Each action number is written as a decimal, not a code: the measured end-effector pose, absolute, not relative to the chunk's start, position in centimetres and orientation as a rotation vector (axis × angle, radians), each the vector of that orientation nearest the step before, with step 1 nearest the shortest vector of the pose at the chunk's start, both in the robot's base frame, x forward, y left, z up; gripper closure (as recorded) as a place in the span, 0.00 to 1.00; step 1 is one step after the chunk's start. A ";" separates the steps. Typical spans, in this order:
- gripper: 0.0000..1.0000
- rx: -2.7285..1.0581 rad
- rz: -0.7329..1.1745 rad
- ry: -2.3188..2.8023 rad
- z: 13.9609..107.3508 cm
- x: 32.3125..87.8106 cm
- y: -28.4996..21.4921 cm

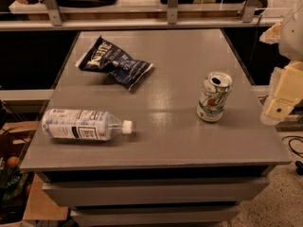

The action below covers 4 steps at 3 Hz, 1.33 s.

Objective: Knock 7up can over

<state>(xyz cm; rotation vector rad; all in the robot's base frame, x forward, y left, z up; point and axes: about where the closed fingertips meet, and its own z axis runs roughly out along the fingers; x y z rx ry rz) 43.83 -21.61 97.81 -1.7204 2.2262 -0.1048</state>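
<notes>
The 7up can [214, 97] stands upright on the grey table [170, 145], right of the middle. It has a white-silver body with a green logo and an opened silver top. My gripper [278, 105] hangs at the right edge of the view, just beyond the table's right edge. It is to the right of the can, about level with it, and apart from it. Only part of its cream-coloured end shows below the white arm [293, 32].
A clear plastic bottle [85, 124] with a white label and cap lies on its side at the front left. A dark blue chip bag [113, 63] lies at the back left. A shelf rail [142, 22] runs behind the table. Boxes [19, 141] stand on the floor at left.
</notes>
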 end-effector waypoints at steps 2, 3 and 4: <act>0.00 -1.673 0.005 2.206 96.3 44.6 -21.3; 0.00 -1.606 0.133 2.185 94.2 45.6 -21.0; 0.00 -1.538 0.241 2.154 92.3 46.2 -20.9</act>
